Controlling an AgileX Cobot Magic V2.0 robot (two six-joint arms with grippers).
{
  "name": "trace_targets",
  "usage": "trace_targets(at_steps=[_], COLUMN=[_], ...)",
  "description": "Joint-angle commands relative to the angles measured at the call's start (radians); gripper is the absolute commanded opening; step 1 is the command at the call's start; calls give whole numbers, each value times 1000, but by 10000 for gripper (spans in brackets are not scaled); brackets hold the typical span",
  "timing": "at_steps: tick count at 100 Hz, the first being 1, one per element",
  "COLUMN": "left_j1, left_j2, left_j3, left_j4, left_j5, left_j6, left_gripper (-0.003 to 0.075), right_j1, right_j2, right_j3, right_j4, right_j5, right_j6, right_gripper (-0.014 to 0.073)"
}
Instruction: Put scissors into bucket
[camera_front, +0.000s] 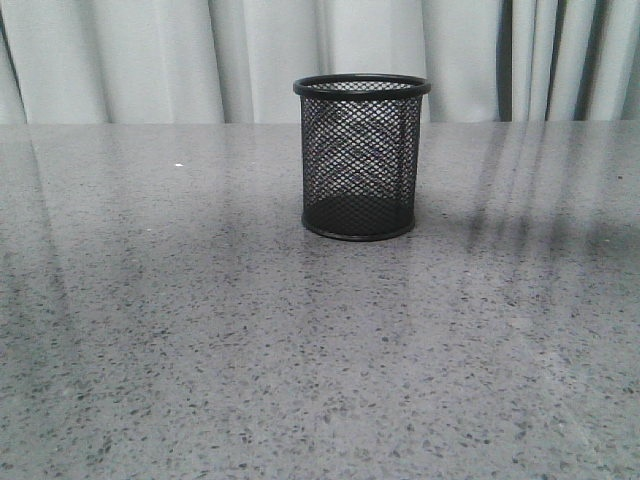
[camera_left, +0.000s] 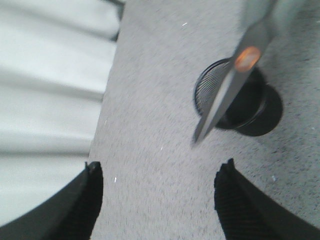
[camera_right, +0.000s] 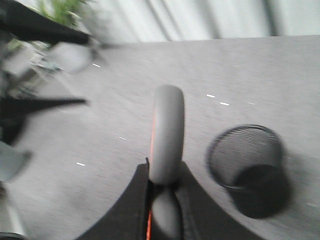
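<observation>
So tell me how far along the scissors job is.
Done: the right gripper is shut on the scissors, held in the air above the table. In hand: they hang near the bucket, which looks empty. The left gripper is open and holds nothing. Left: lower them in, then release.

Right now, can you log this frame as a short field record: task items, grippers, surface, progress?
bucket: black mesh bucket upright on the table, nothing inside
scissors: scissors held by the handle in the right gripper, blades above the bucket, in the air
left gripper: left gripper open, holding nothing
surface: grey speckled table
backdrop: pale curtain
progress: scissors not yet in the bucket
</observation>
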Motion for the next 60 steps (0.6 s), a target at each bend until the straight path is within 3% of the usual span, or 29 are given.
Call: trace_targets(at_steps=[1, 13, 31, 60], left_j1=[108, 263, 433, 509], left_j2=[-69, -119, -184, -229], left_j3=[-33, -33, -33, -33], left_j4=[-77, -144, -186, -186], left_j5=[-64, -63, -53, -49], left_j6=[-15, -15, -15, -15], left_gripper=[436, 436, 436, 436], right_j1=[-1, -1, -1, 57], right_j2=[15, 80, 184, 307], right_j3=[-95, -211, -342, -457], right_j4=[-166, -351, -444, -509], right_j5=[-6, 105, 217, 268], right_j6=[114, 208, 244, 249], right_gripper=[-45, -45, -45, -45])
